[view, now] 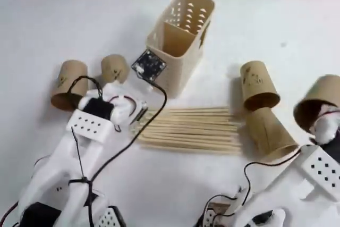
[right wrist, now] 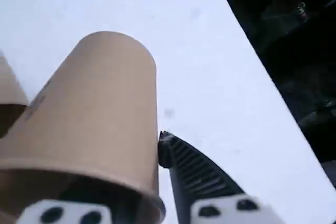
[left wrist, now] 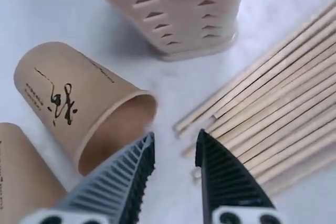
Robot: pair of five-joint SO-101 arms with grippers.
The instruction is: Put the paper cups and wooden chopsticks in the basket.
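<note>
**One cup gripped, basket waiting in the middle**

The right claw (right wrist: pixel 151 153) grips a paper cup (right wrist: pixel 100 114) by its rim: one dark finger (right wrist: pixel 194 182) presses the outside wall, and the other seems to sit inside the mouth, out of sight. In the high view this cup hangs at the far right of the bench (view: pixel 53 25), well apart from the basket (view: pixel 183 51), which stands near the middle with its divided top open.

The left claw (left wrist: pixel 176 140) is parted and empty. It hovers low between the mouth of a lying cup (left wrist: pixel 79 103) and the near ends of the wooden chopsticks (view: pixel 191 131). Another cup (left wrist: pixel 16 177) lies just beside the first. Two more cups (view: pixel 257 86) (view: pixel 272 131) lie between the chopsticks and the right arm.

The step in hand looks to be carrying the gripped cup to the basket. A rim pinch is thin, so the cup should travel slowly, high enough to pass over the two lying cups and the basket wall. It should be let go only once it is squarely over one compartment. The basket looks light, and a bump to its side could tip it.
</note>
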